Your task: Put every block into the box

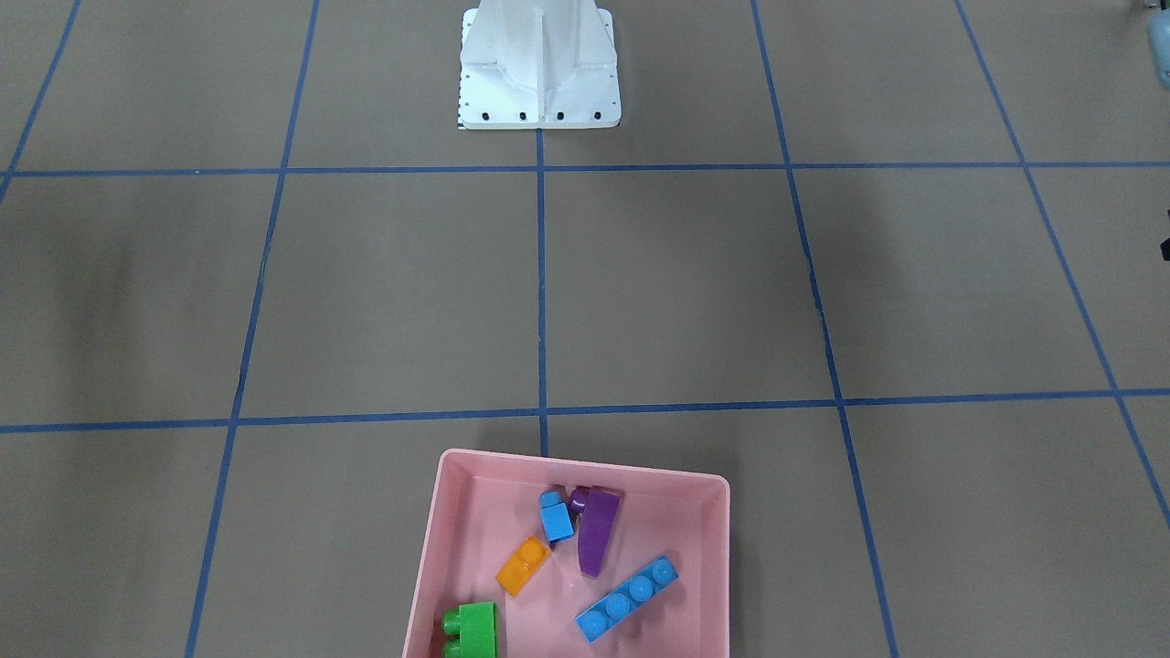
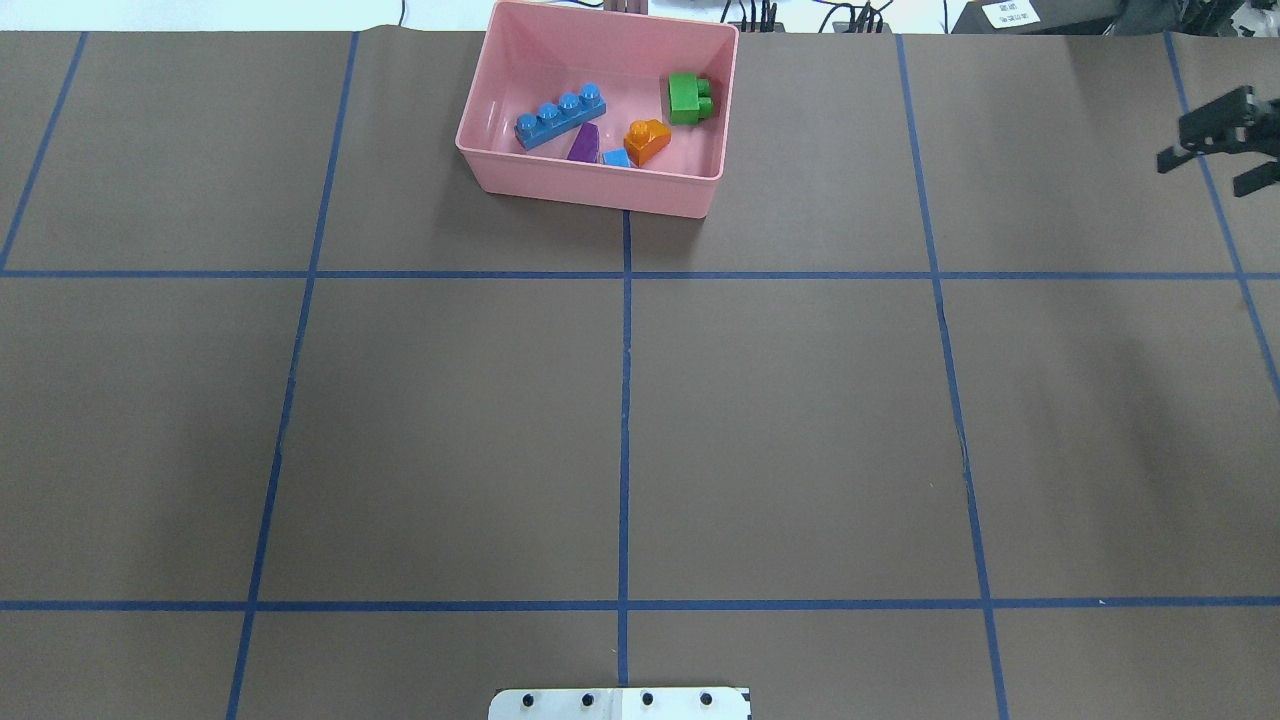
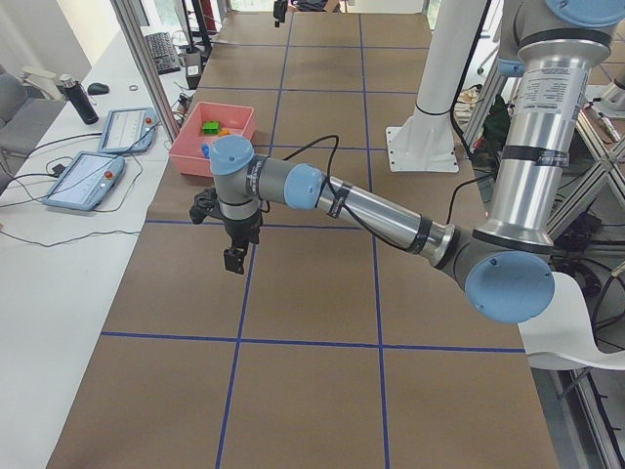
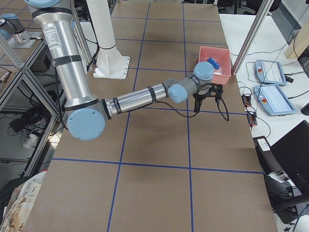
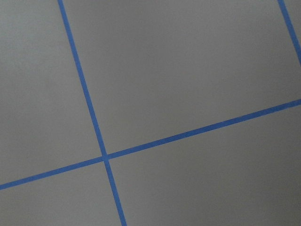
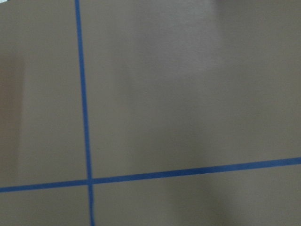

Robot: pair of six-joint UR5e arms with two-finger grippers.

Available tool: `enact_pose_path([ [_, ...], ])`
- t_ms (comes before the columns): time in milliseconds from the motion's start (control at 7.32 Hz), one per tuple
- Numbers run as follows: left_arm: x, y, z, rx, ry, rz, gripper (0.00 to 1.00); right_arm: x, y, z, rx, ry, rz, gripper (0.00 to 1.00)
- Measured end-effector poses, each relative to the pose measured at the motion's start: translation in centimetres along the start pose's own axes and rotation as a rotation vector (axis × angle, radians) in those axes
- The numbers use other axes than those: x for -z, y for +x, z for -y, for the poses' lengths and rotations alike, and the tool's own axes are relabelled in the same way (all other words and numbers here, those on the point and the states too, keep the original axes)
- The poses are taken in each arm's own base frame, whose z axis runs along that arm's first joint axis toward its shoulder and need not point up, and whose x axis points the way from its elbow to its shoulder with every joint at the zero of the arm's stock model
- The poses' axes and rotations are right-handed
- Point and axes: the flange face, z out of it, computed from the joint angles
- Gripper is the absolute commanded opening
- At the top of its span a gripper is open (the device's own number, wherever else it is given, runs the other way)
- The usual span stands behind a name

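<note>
While inside one box (image 1: pixel 667 530), five blocks (image 1: pixel 628 599)

A robotics lab: the counter (image 3: pixel 312 391) is papered brown and ruled into a grid with blue tape lines (image 3: pixel 239 337). An industrial arm (image 3: pixel 381 210) reaches over it. Teach pendants (image 3: pixel 86 181) lie at nine o'clock in the left-end view, with a keyboard (image 3: pixel 159 49) at eleven. An aluminium frame post (image 4: pixel 252 34) stands alongside.
</note>
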Motion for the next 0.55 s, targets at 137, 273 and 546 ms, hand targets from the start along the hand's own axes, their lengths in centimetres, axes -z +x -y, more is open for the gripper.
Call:
enact_pose_path([
  [137,-0.6,-1.3,-1.5,-0.008,-0.01,-0.03,1.0,0.9,5.7,-2.1,0.045,0.002,-0.026,1.0],
  [273,-1.2,-2.3,-2.6,-0.037,-0.02,-0.042,1.0,1.3,10.0,-4.2,0.081,-0.005,-0.045,1.0],
  [546,-2.3,-4.0,-4.1,-0.063,-0.042,-0.045,1.0,1.5,15.0,-7.2,0.121,-0.023,-0.065,1.0],
])
